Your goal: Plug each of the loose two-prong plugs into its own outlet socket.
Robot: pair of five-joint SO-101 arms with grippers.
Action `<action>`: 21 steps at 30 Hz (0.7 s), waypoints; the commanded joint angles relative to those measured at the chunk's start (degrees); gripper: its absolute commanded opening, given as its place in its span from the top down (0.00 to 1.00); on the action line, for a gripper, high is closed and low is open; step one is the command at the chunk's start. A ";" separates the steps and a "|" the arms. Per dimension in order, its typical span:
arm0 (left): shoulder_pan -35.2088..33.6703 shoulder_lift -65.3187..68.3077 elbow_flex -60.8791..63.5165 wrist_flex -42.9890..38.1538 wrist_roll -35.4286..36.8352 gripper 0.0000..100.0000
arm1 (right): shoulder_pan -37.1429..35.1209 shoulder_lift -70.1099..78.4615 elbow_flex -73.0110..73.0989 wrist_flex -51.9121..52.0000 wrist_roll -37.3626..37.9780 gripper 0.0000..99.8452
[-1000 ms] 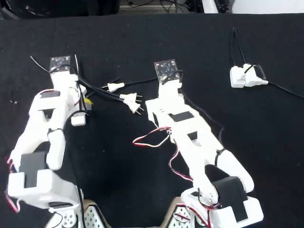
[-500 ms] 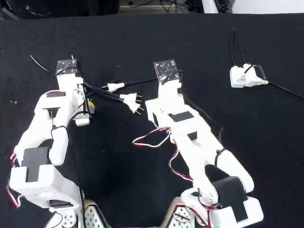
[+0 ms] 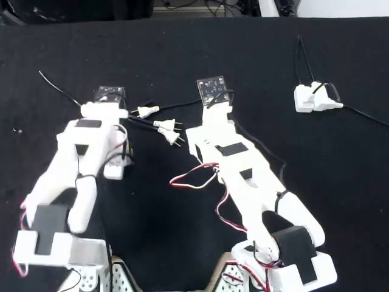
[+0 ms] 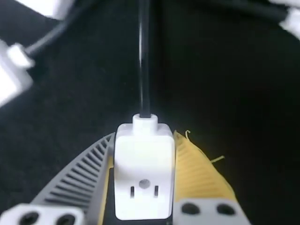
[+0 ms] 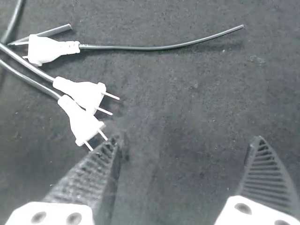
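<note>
Black cloth [image 3: 200,48] as the whole work surface, flat beneath the left gripper [image 4: 145,136] and the right gripper [image 5: 187,140] and stretching well beyond both. A small speck [image 5: 255,59] on the cloth ahead of the right gripper, well apart from it. Tiny white flecks [image 3: 17,129] off to the left gripper's outer side, also well apart. Past the cloth's far edge, well beyond both grippers, tangled dark cables [image 3: 206,7] and a white surface [image 3: 340,7] farther to the right gripper's side.

Outlet socket [image 4: 144,178]: white. Two-prong plugs [image 5: 80,92]: white. Cables [image 5: 159,46]: black. Left gripper [image 4: 145,136]: one finger grey, one yellow, both ribbed. Desk [image 3: 182,48]: plain black.
</note>
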 commanded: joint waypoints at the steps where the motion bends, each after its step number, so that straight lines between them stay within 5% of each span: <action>1: 2.51 -11.78 5.41 0.53 -0.18 0.97 | -0.97 0.13 -1.36 -0.70 0.26 0.62; 7: 7.52 -16.97 9.71 0.97 -0.79 0.96 | -0.97 0.13 -1.27 -0.70 0.26 0.62; 13: 12.44 -15.30 13.05 0.97 -8.44 0.79 | -0.79 0.13 -1.10 -0.70 0.26 0.62; 21: 12.18 -15.56 12.79 1.14 -10.20 0.82 | -0.88 0.22 -1.10 -0.70 0.26 0.62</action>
